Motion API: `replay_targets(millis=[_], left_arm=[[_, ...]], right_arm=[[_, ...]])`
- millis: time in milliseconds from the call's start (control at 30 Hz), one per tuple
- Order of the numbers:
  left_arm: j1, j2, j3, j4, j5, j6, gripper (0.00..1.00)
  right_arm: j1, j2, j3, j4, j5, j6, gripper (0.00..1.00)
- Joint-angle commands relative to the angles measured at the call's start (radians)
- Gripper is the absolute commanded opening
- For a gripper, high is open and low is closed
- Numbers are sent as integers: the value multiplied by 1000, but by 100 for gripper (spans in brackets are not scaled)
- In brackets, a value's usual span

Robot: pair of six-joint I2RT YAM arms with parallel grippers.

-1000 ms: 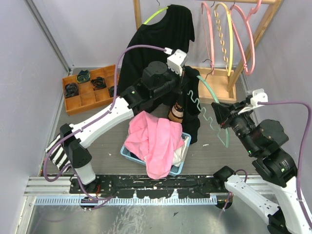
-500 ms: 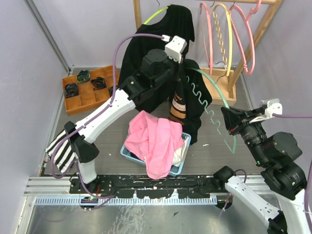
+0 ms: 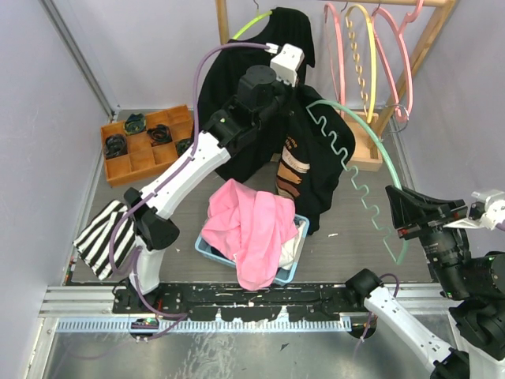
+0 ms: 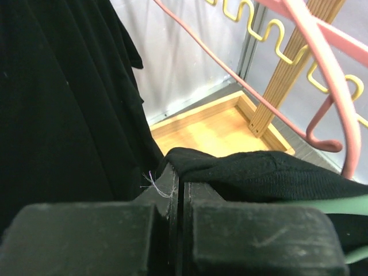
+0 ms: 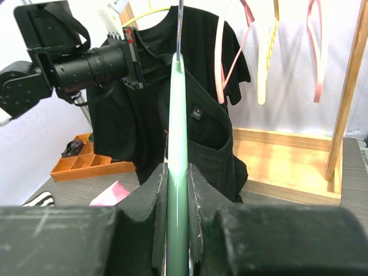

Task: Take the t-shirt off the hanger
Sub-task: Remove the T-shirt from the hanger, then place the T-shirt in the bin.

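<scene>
In front of the wooden rack (image 3: 430,47), the left gripper (image 4: 175,178) is pinched fully closed on a fold of the black t-shirt (image 3: 316,170), holding it up. The right gripper (image 5: 177,172), well out from the rack, is clamped on the green hanger (image 3: 359,170), most of which looks clear of the shirt; only its far end by the collar seems left to free

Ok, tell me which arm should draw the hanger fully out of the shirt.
Right. The right claw is shut on the green hanger, most of which hangs clear of the black shirt. The left claw is pinching the shirt's fabric, so it can only hold that back.
</scene>
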Motion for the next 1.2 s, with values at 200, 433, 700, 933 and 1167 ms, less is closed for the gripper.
replay_targets(millis=[200, 433, 700, 933, 1167], left_arm=[[10, -5, -41, 13, 46, -53, 0], [7, -38, -45, -9, 62, -49, 0], [-12, -204, -53, 34, 156, -48, 0], [-62, -377, -102, 87, 174, -21, 0], [-107, -565, -216, 242, 241, -62, 0]], right_arm=[[-1, -41, 11, 152, 10, -23, 1], [-1, -27, 4, 182, 40, -16, 1], [-1, 5, -46, 175, 157, -2, 1], [-1, 33, -79, 192, 162, -3, 1], [-1, 31, -94, 200, 139, 4, 1]])
